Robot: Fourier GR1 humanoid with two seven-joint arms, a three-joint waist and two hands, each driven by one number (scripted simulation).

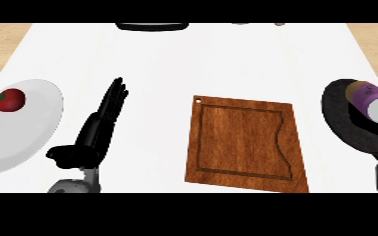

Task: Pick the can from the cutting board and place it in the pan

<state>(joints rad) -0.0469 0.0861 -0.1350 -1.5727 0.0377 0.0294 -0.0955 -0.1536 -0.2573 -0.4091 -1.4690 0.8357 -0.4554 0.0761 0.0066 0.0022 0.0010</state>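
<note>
**Can lies in the pan, cutting board bare**

The can (364,98) lies on its side in the black pan (341,117) at the 3 o'clock edge of the head view. Its purple body is tilted, with the pale yellowish end pointing toward 11 o'clock and the other end cut off by the picture's right edge. The pan itself is only partly in view; its dark rim curves from about 2 o'clock down to 4 o'clock, and the can rests against the inner part of that curve.

The wooden cutting board (244,145) sits on the white desk (192,60) just below the centre, toward 5 o'clock, well apart from the pan. It has a groove running round its inside edge and a small hole in its corner at 11 o'clock. Nothing lies on it.

The left hand (100,122) shows at 8 o'clock, between the board and a white plate (37,130) at 9 o'clock. Its fingers (114,95) are straight and pressed close together, pointing up toward 12 o'clock, with the thumb sticking out to the side toward 8 o'clock. The hand holds nothing and touches neither the board nor the plate. A bit of grey forearm shows below it.

A tomato (11,100) rests on the plate near its left rim.

At 12 o'clock, a dark round object (151,26) is cut off by the top of the view.

The right hand does not show.
</note>
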